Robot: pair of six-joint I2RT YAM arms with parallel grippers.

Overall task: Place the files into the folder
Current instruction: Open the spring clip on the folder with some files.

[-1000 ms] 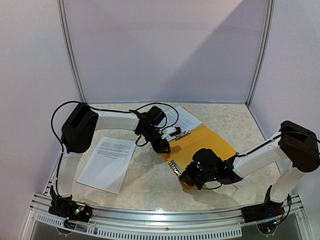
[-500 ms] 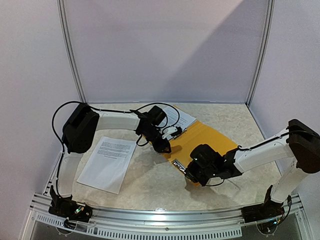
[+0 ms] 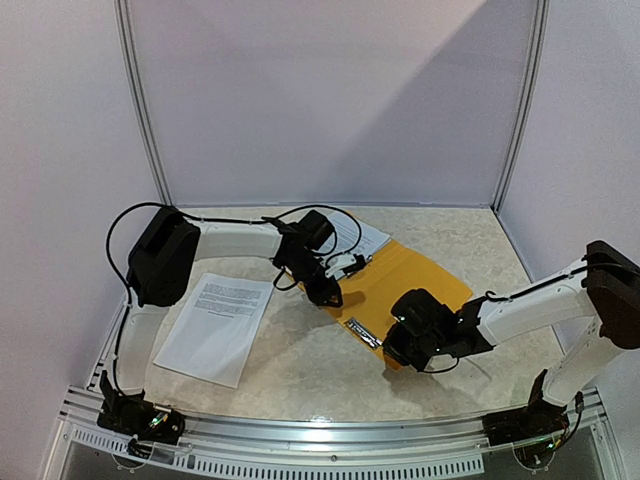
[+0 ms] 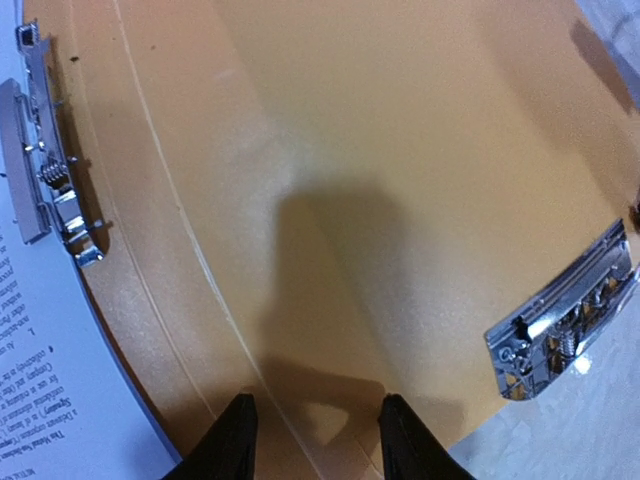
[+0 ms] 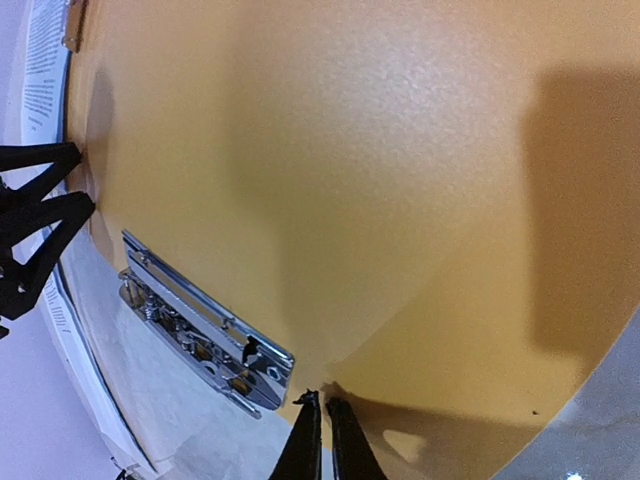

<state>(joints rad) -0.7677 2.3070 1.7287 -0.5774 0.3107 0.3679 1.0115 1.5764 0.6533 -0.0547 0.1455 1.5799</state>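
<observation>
orange-yellow folder (image 3: pixel 405 290) is lying open on the marble table (image 3: pixel 300 370), a printed sheet (image 3: pixel 215 325) resting apart at its left. i'm seeing the left gripper (image 4: pixel 312 440) hovering over its near edge, fingers apart; the right gripper (image 5: pixel 322 440) is sitting nearly closed, holding nothing.

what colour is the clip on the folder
Shiny silver metal clip on the orange-yellow folder, clearest in the right wrist view.
</observation>
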